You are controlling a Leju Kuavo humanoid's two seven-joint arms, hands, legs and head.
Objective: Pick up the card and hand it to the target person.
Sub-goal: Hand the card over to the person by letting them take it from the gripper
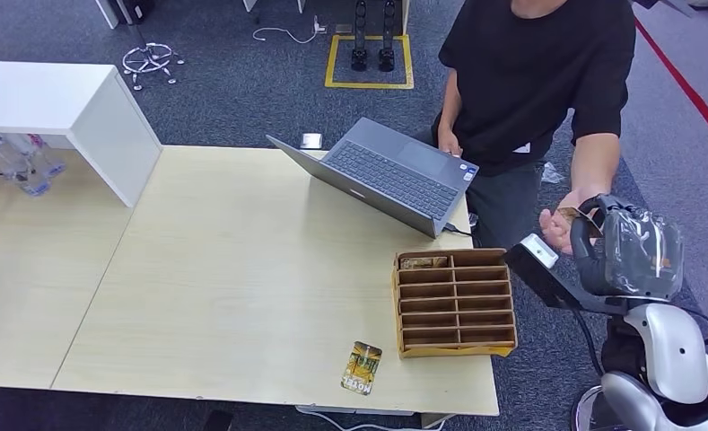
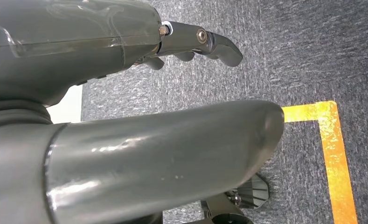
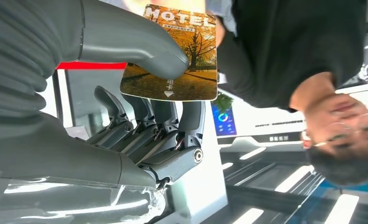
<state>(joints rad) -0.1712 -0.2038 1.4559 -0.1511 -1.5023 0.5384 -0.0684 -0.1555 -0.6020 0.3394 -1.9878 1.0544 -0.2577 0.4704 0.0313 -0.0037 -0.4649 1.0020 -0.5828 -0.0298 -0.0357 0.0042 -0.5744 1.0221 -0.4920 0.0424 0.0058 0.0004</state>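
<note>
While raised, right hand (image 3: 140,107) pinches card (image 3: 177,70) (thumb on top) at person's hand (image 1: 561,229).

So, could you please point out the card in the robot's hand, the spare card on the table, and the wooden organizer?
held card (image 3: 182,77): right wrist view, printed face.
spare card (image 1: 361,367): head view, middle.
wooden organizer (image 1: 456,348): head view, front wall.

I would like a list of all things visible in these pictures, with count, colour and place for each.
hotel card: one, autumn-tree print, pinched by right hand, at person's palm
second card: one, yellow-green, table's near edge
organizer box: one, brown cardboard, on table, near right corner
laptop: one, grey, open, far edge
bottles: some, clear, left under white shelf
person: one, black shirt, behind table
left hand: grey, above carpet
right hand: grey, holding hotel card
</note>
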